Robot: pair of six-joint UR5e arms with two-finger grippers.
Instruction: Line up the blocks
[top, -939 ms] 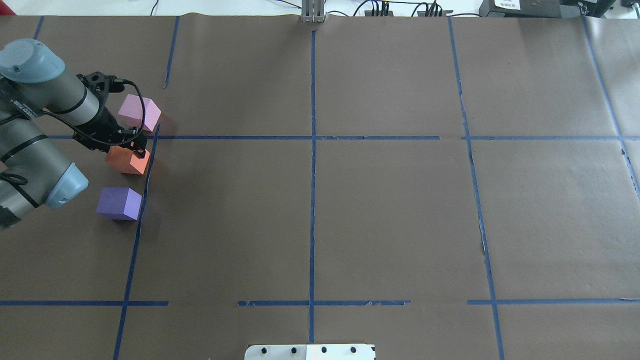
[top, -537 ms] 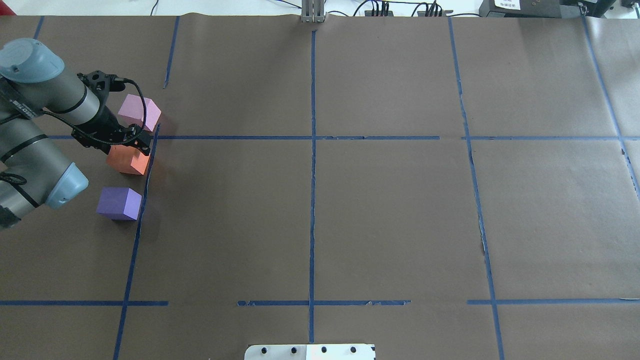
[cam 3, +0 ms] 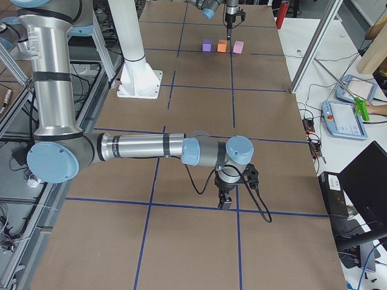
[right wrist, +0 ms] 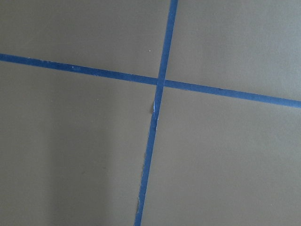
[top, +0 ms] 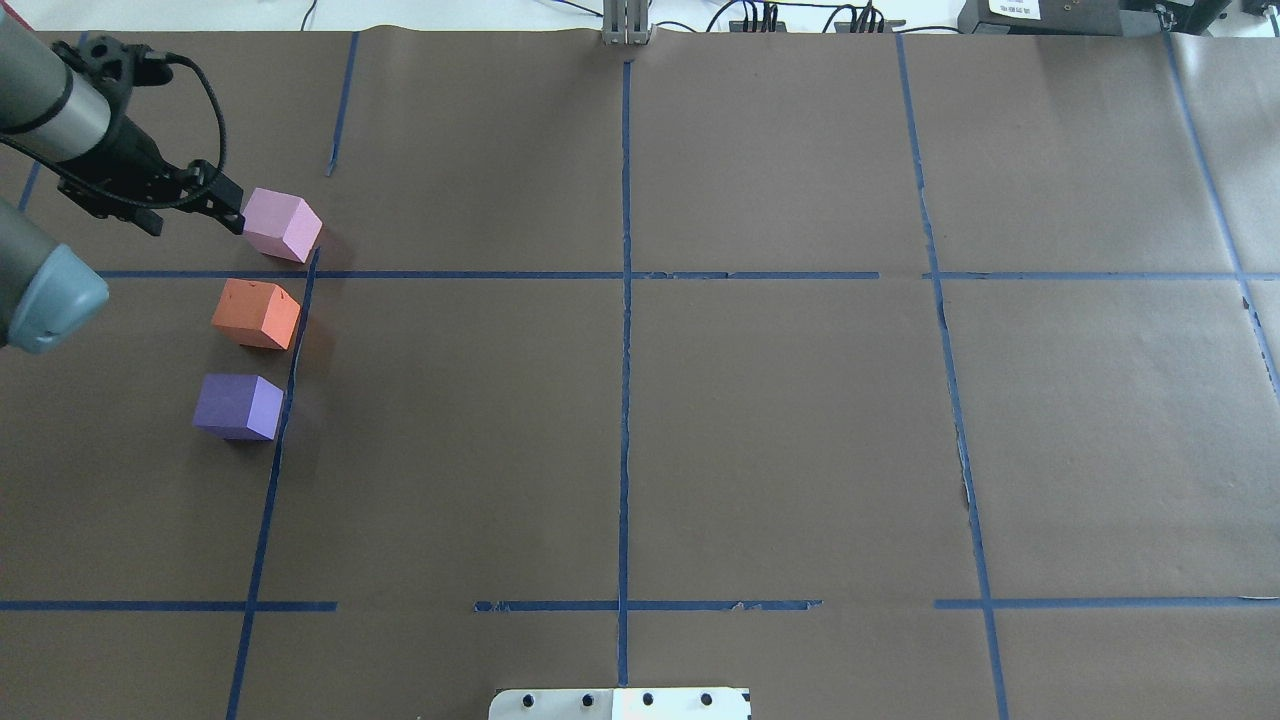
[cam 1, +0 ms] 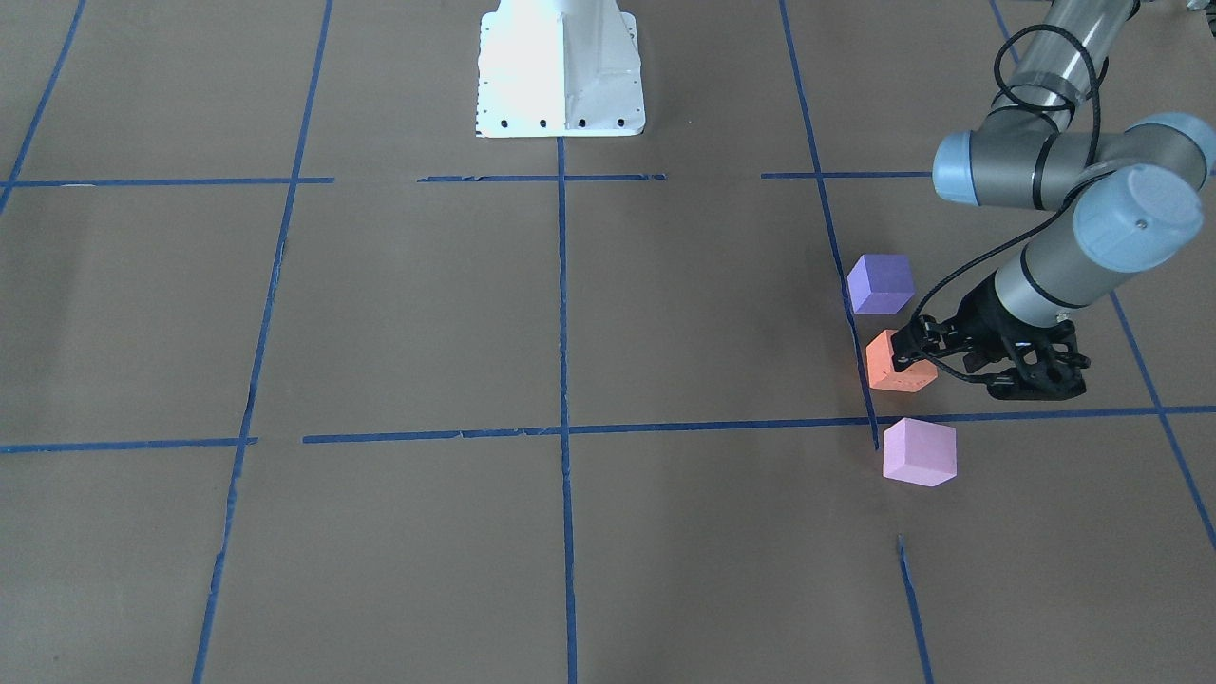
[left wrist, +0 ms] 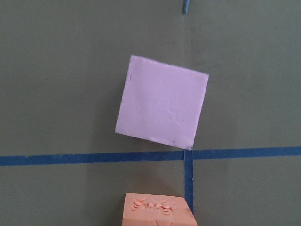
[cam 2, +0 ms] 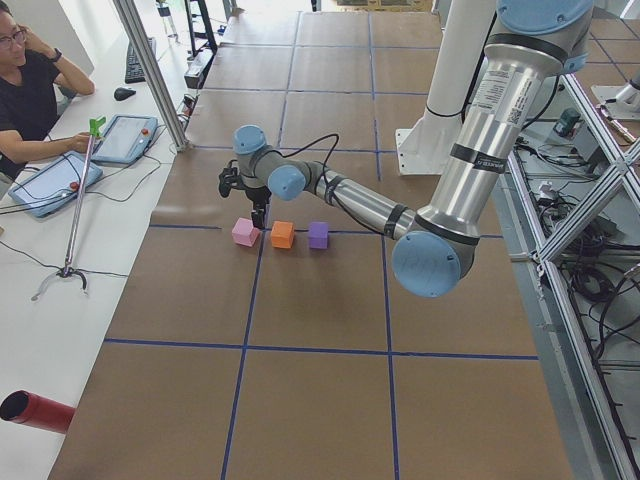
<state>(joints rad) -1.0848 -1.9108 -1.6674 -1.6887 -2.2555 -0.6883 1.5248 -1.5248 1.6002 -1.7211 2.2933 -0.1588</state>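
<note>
Pink block [top: 283, 226], orange block [top: 256, 314] and purple block [top: 238, 406] are set apart in a row near the counter's [top: 700, 400] left edge. Left gripper [top: 232, 208] is held raised beside the pink block, jaws released, empty. Right gripper [cam 3: 225, 202]: jaw state cannot be told.

- Left arm [top: 45, 105]: forearm slants down toward the pink block [top: 283, 225].
- Left gripper [top: 228, 208]: hangs above and just beside the pink block, fingers pointing down; jaws wide open.
- Right arm [cam 3: 139, 147]: extended level, well apart from the pink block.
- Right gripper [cam 3: 225, 204]: points straight down; jaw spacing indiscernible.
</note>
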